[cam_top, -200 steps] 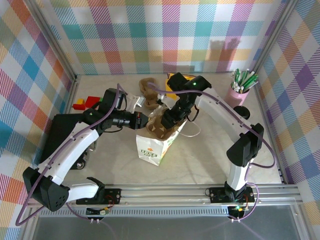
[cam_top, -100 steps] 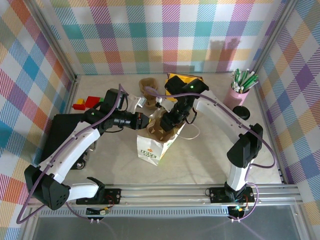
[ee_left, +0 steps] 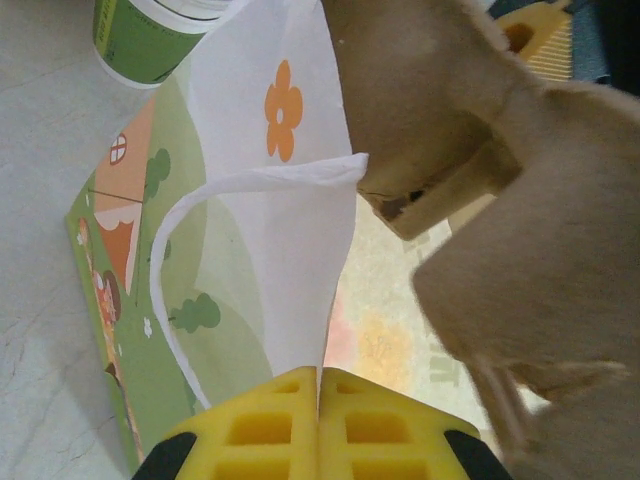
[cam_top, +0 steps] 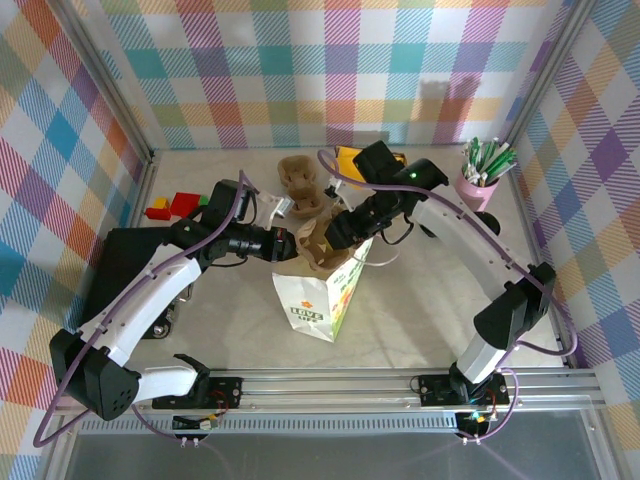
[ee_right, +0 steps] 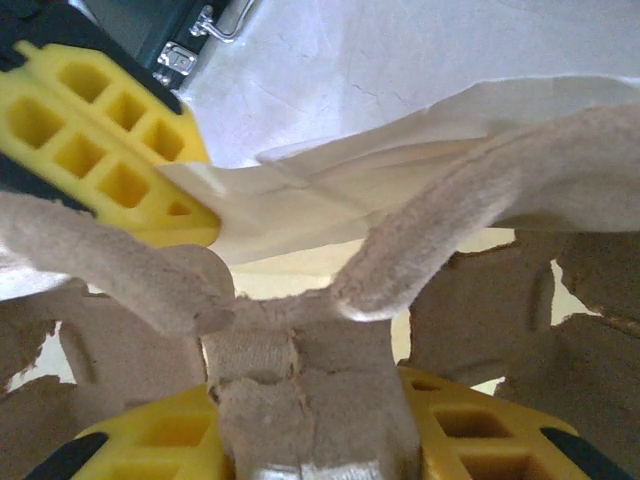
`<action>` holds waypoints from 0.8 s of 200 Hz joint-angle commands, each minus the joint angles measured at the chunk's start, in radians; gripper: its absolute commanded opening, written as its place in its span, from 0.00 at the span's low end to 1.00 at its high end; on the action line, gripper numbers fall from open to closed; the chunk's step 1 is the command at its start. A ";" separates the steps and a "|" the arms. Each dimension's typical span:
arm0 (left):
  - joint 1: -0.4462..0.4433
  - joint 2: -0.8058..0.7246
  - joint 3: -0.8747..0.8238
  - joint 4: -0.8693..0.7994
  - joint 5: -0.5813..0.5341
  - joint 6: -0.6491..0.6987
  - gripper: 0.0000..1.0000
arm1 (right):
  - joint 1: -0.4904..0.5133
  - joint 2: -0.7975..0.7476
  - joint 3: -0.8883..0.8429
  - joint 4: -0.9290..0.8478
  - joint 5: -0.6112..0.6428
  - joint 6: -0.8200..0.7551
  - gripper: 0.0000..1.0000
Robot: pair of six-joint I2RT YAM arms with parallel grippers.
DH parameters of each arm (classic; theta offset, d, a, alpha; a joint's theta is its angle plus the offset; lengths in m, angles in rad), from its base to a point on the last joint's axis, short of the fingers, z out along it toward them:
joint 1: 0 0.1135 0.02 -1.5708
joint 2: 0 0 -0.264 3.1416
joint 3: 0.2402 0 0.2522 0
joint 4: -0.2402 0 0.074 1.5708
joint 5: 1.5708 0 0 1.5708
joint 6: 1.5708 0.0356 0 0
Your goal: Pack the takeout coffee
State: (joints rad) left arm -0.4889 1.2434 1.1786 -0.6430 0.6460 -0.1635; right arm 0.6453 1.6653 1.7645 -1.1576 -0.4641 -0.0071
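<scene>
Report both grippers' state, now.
Left gripper: shut on the rim of the paper bag.
Right gripper: part open, holding the cardboard cup carrier.

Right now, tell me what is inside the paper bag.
A brown pulp cup carrier fills the mouth of the paper bag, held by the right gripper. It hides the bag's bottom; anything beneath cannot be seen.

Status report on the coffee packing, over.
Left end effector shut on bag. Right end effector gripping carrier at bag mouth. Green cup past bag, lid out of frame. Carrier crowds the mouth.
</scene>
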 commanded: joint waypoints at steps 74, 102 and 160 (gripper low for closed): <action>-0.008 0.001 0.013 0.000 0.037 0.016 0.00 | 0.068 0.054 -0.041 -0.039 0.174 -0.075 0.37; -0.008 0.005 0.015 -0.010 0.019 0.026 0.00 | 0.069 0.044 -0.047 -0.033 0.170 -0.051 0.37; -0.008 -0.032 0.005 -0.033 -0.002 0.044 0.08 | 0.065 -0.014 -0.057 0.060 0.108 0.172 0.35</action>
State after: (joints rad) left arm -0.4885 1.2461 1.1786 -0.6434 0.6346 -0.1440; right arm 0.7147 1.6974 1.7199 -1.1736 -0.3256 0.0486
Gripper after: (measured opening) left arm 0.050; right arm 0.357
